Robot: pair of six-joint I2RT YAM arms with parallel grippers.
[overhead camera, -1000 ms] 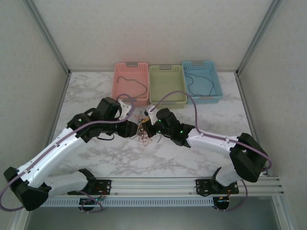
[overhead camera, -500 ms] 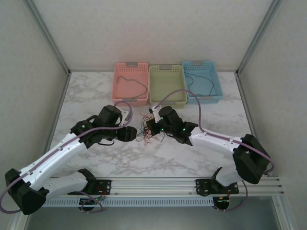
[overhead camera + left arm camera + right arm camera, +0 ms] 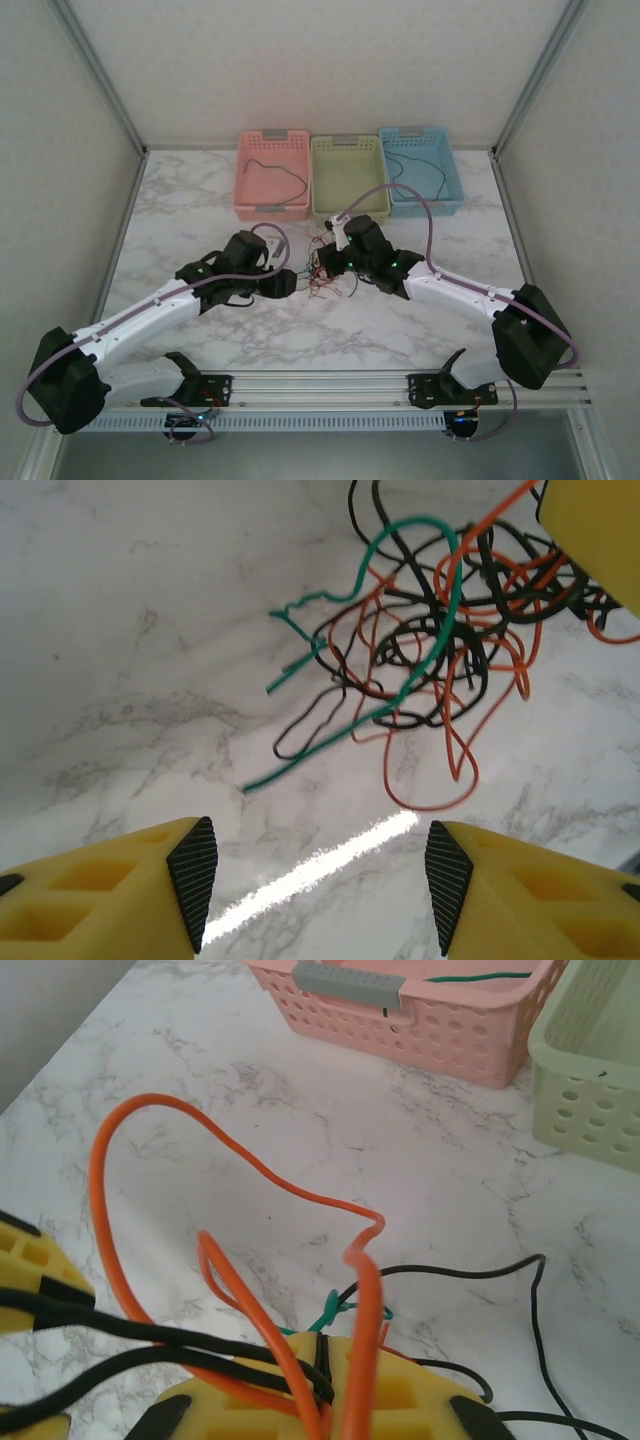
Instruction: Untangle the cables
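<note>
**A:** What do we have in the containers beyond the fingers?

**B:** Three plastic baskets stand in a row on the bench, well past both pairs of fingers: a pink basket, a green basket and a blue basket. A thin wire curls inside the pink one, and from the right wrist it looks green. A thin dark wire loops inside the blue one.

**A:** And what do we make of the surfaces?

**B:** The bench is glossy white with grey marble veining, and a streak of glare lies between our left fingers. The basket walls are pierced with rows of small holes. The pink basket has a grey tab on its near rim. The fingers are yellow blocks faced with black ribbed pads.

**A:** Where are the cables?

**B:** The cables form a loose knot of black, orange and green strands between the two pairs of fingers. Our left fingers stand apart with nothing between them, and the knot is just ahead of them, not touching. Our right fingers are clamped together on orange and black strands. One orange loop arches up ahead of them, toward the pink basket. We cannot tell whether the knot rests on the bench or hangs.
</note>
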